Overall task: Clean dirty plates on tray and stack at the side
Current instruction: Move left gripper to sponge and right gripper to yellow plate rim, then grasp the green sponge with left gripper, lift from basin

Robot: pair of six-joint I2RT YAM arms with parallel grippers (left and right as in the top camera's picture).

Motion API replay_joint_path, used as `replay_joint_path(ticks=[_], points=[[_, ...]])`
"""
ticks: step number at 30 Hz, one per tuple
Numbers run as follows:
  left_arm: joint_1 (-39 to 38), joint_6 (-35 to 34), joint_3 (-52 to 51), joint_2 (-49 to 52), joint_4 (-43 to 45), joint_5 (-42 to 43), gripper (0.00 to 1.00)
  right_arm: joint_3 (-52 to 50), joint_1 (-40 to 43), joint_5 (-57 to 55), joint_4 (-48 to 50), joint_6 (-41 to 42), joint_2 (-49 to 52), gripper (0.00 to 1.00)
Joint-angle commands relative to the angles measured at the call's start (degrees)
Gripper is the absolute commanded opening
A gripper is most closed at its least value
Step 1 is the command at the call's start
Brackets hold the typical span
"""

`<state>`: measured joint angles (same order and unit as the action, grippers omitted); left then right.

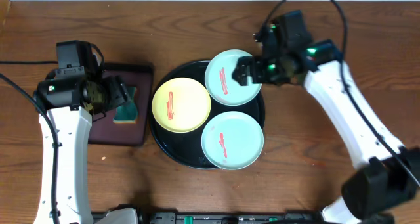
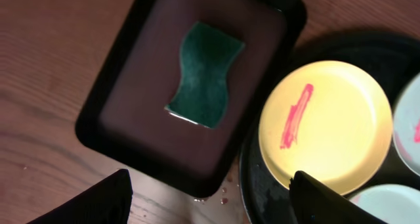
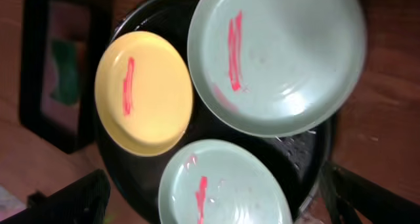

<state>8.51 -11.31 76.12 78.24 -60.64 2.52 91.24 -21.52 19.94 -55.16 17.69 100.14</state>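
- The round black tray (image 1: 172, 149) is sitting mid-tabletop (image 1: 197, 20), and all three plates are lying on it, each showing a red smear.
- The yellow plate (image 1: 181, 104) is resting in the tray's half nearest the left arm. It is just beside both mint plates.
- One mint-blue plate (image 1: 226, 86) is lying at the far part of the tray, its outer edge reaching over the tray's rim.
- The second mint-blue plate (image 1: 231, 140) is lying at the near part of the tray, also crossing the rim on the right arm's side.
- The right end effector (image 1: 244, 71) is hovering over the far mint plate, on the right arm's side of the tray. Its fingers (image 3: 367, 198) are spread wide in the wrist view and are gripping nothing.
- A dark-brown rectangular tray (image 1: 125, 137) is sitting just beside the round tray, on the left arm's side, with a green sponge (image 1: 126, 109) lying on it.
- The left end effector (image 1: 119, 92) is hanging over that sponge, away from the round tray. Its fingers (image 2: 92, 201) are standing wide apart and empty.
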Motion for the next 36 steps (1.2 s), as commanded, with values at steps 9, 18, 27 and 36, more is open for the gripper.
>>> replay_joint_path(ticks=[9, 18, 27, 36], points=[[0.2, -1.5, 1.2, 0.0, -0.2, -4.7, 0.77, 2.4, -12.4, -3.5, 6.8, 5.3, 13.2, 0.62], [0.2, -1.5, 0.9, 0.0, -0.4, -4.8, 0.78, 2.4, -16.5, -7.1, 7.8, 12.5, 20.3, 0.45], [0.2, -1.5, 0.9, 0.0, -0.4, -4.8, 0.78, 2.4, -17.5, -10.5, 9.0, 13.8, 23.7, 0.3], [0.2, -1.4, 0.6, 0.0, -0.4, -6.0, 0.77, 2.4, -18.3, -11.2, 12.6, 13.8, 26.9, 0.2]])
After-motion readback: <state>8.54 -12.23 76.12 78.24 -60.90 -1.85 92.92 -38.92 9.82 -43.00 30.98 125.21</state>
